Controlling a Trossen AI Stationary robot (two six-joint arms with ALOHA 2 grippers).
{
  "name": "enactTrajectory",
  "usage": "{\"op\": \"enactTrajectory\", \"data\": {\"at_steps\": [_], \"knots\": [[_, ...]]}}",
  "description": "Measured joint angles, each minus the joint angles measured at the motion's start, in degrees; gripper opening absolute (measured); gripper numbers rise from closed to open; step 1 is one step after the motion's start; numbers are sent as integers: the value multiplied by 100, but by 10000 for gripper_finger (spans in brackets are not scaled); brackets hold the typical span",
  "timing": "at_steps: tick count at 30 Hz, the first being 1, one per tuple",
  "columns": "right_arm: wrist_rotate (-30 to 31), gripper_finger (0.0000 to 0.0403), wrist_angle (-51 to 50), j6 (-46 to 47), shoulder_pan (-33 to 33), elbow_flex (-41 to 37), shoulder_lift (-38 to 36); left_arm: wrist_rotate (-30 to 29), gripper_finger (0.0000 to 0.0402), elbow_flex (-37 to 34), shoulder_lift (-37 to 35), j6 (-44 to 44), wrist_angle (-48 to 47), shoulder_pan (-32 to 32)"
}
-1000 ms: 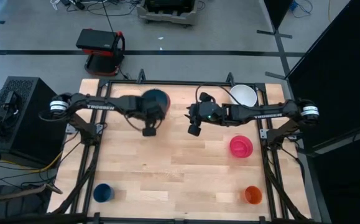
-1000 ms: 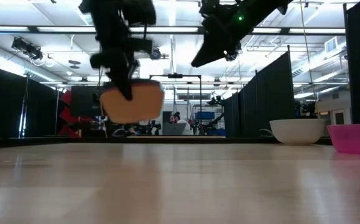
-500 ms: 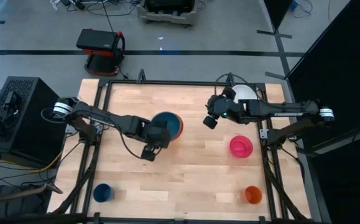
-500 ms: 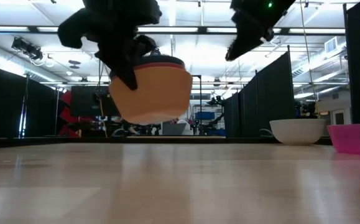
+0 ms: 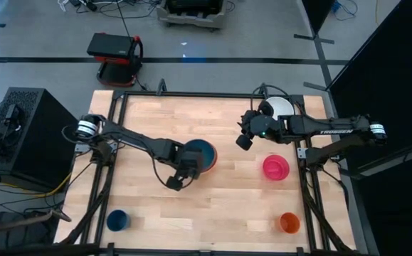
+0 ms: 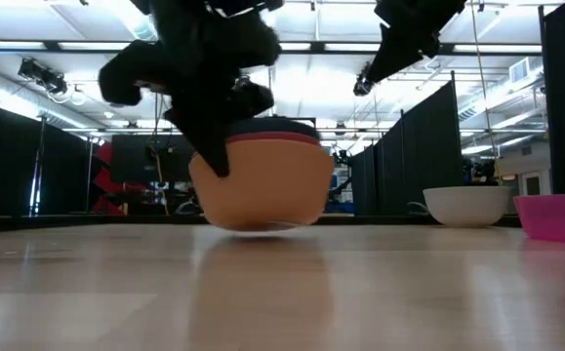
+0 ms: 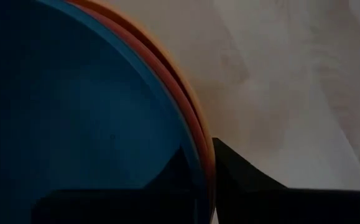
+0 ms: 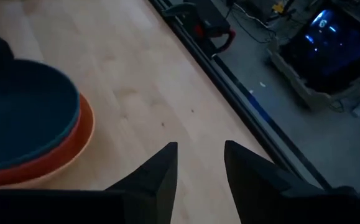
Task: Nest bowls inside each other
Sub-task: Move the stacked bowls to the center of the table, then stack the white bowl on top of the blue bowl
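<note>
Left end effector (image 5: 179, 178) clamped on rim of nested teal, red-orange & yellow-orange bowls (image 5: 200, 154) at desk (image 5: 220, 206) centre; right end effector (image 5: 243, 140) fingers apart, w/ nothing between.

Bright ceiling strip lights (image 6: 67, 44) flood the room and backlight the low view, turning the arms to silhouettes. Both wrist views are dim. Beyond the right gripper's fingers (image 8: 158, 174), a blue screen glow (image 8: 323, 25) blurs.

A pale wood worktop (image 5: 213, 199) sits in a black frame. Beyond its far edge, a red-and-black case (image 5: 115, 51) stands on the grey floor. A black cabinet (image 5: 20, 135) stands beside the worktop's left edge.
</note>
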Motion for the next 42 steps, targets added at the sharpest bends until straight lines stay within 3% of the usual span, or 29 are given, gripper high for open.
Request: {"op": "enactTrajectory", "data": {"at_steps": [13, 18, 35, 39, 42], "knots": [[-1, 117, -178, 109, 53, -2, -17, 162, 9, 537, 714, 254, -102, 73], [5, 117, -175, 109, 52, -2, -16, 236, 74, 556, 739, 2, 201, 85], [336, 117, -270, 100, 42, -3, -15, -747, 321, 2171, 507, -339, -1256, 194], [1375, 117, -1019, 554, 30, -3, -15, -795, 312, 2151, -113, -515, -1299, 514], [1827, 117, -1918, 1352, 26, -4, -40, -827, 292, 1806, -767, -780, -1115, 806]]}}
